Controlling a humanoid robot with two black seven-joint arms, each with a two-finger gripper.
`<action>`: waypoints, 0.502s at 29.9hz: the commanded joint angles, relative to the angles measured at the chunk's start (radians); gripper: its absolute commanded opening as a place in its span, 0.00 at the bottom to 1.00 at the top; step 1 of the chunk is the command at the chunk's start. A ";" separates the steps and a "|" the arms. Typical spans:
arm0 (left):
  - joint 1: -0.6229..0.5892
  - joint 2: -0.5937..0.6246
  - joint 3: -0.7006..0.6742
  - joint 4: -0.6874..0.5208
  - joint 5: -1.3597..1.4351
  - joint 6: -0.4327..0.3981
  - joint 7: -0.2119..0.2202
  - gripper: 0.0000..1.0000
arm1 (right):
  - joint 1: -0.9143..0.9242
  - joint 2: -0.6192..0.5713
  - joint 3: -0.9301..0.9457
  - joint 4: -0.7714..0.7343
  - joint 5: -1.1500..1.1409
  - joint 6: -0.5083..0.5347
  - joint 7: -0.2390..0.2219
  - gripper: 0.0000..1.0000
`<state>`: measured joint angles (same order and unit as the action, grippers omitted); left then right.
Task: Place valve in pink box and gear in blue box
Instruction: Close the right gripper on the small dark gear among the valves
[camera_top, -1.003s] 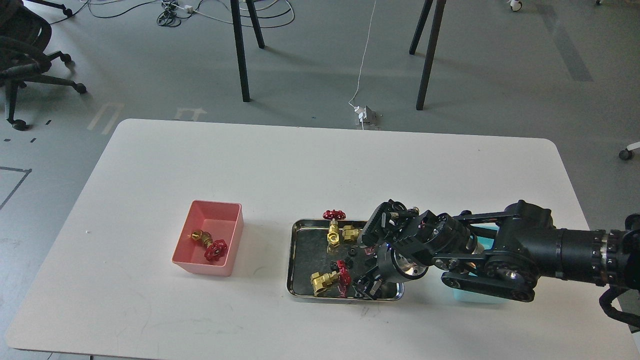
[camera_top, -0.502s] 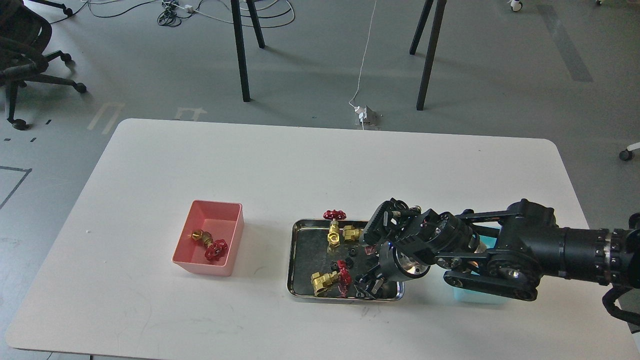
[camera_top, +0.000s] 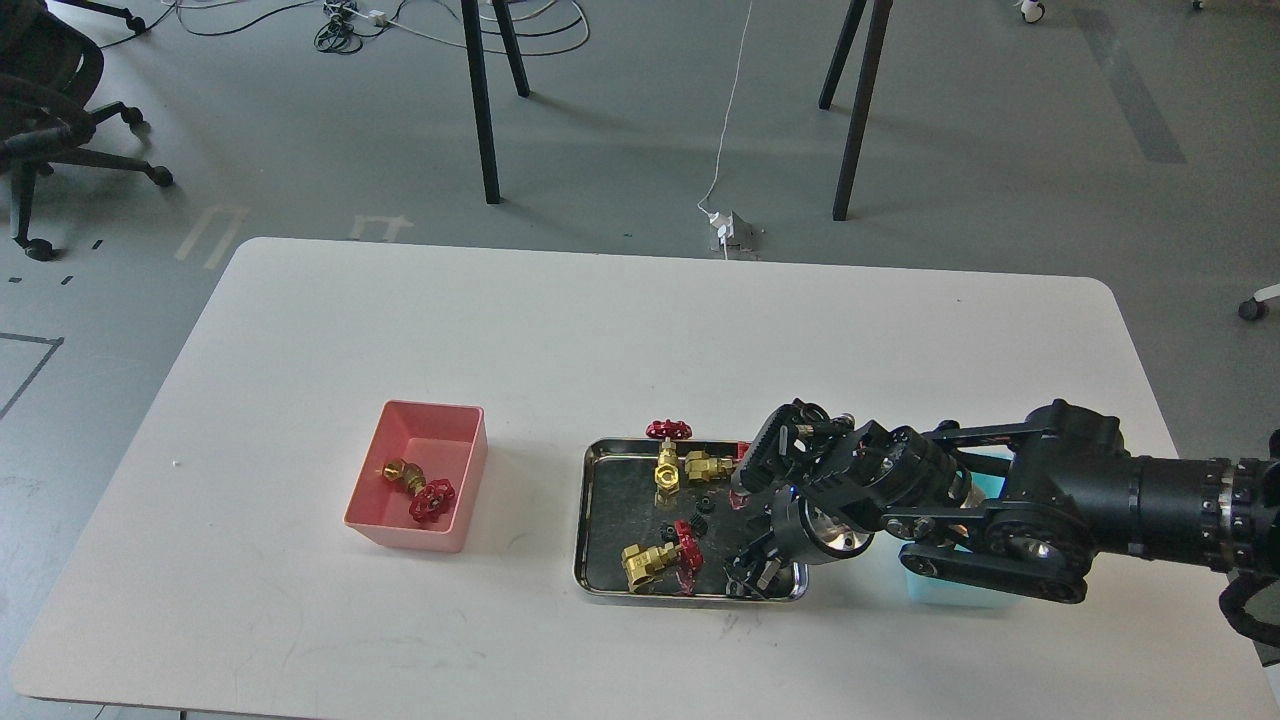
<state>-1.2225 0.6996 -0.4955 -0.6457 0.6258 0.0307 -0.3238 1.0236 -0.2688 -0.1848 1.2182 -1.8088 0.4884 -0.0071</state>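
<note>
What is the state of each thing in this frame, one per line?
Pink box: upright, holds one valve.
Valve in pink box: lying on its side.
Steel tray: holds valves and small black gears.
Far valve: on its side, handwheel at the tray's far rim.
Near valve: on its side.
Blue box: mostly hidden by the arm, contents unseen.
Right gripper: over the tray's right end, open.

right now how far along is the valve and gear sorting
One valve already lies in the pink box. The right gripper is over the steel tray; its grip is unclear. Three valves and small black gears remain there. The blue box is mostly hidden.
</note>
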 joint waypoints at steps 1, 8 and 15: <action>0.000 0.000 0.000 0.000 0.000 0.002 0.000 0.97 | 0.001 -0.001 0.002 0.001 0.000 0.000 -0.020 0.20; 0.000 0.000 0.000 0.000 0.000 0.003 0.000 0.97 | 0.010 -0.020 0.010 0.035 0.006 0.000 -0.030 0.10; 0.001 -0.002 0.002 0.000 0.000 0.003 0.000 0.97 | 0.058 -0.095 0.102 0.148 0.034 0.000 -0.030 0.07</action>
<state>-1.2225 0.6996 -0.4948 -0.6459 0.6270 0.0338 -0.3238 1.0578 -0.3198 -0.1458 1.3083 -1.7886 0.4889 -0.0369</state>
